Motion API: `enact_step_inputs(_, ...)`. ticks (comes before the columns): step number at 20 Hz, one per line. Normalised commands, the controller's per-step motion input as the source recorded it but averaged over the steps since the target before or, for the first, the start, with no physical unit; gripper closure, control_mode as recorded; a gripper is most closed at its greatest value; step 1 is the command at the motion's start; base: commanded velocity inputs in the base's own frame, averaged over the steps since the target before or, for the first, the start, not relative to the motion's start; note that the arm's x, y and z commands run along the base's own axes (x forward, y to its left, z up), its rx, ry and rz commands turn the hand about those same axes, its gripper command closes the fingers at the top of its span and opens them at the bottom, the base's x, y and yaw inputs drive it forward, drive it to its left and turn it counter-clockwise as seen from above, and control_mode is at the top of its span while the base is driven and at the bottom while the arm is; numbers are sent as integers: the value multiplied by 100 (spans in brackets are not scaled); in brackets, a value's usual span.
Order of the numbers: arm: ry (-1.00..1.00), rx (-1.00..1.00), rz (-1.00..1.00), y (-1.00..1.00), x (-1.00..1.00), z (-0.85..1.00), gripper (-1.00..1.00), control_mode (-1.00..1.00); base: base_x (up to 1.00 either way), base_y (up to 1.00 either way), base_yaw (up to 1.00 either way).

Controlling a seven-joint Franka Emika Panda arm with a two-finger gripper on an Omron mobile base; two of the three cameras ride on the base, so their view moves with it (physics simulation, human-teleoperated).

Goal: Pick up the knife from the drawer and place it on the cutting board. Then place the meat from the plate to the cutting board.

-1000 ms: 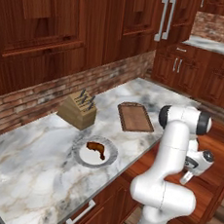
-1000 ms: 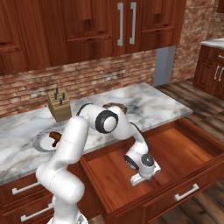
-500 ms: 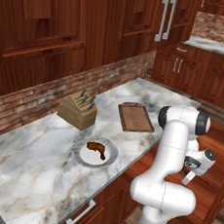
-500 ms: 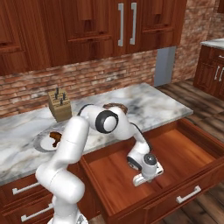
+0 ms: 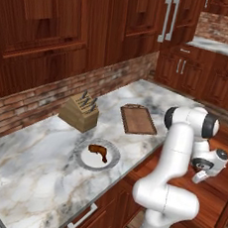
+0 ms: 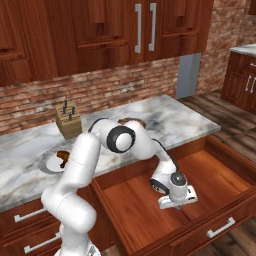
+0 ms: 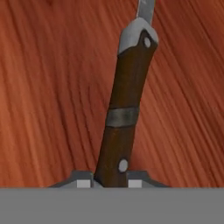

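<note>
Knife (image 7: 124,109) handle between claw (image 7: 109,181) tips on drawer (image 6: 225,175) floor; claw narrowed.

The white arm with dark joints bends forward and down, its two-finger gripper (image 6: 176,204) low and pointing downward, the small tips close around a dark handle.
</note>
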Motion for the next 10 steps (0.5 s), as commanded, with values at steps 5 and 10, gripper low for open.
enact_step_inputs(5,-4,0,-20,-38,-35,52,100,-100,0,0,0)
enact_step_inputs(10,-24,0,-8,-12,-43,80,100,-100,0,0,0)
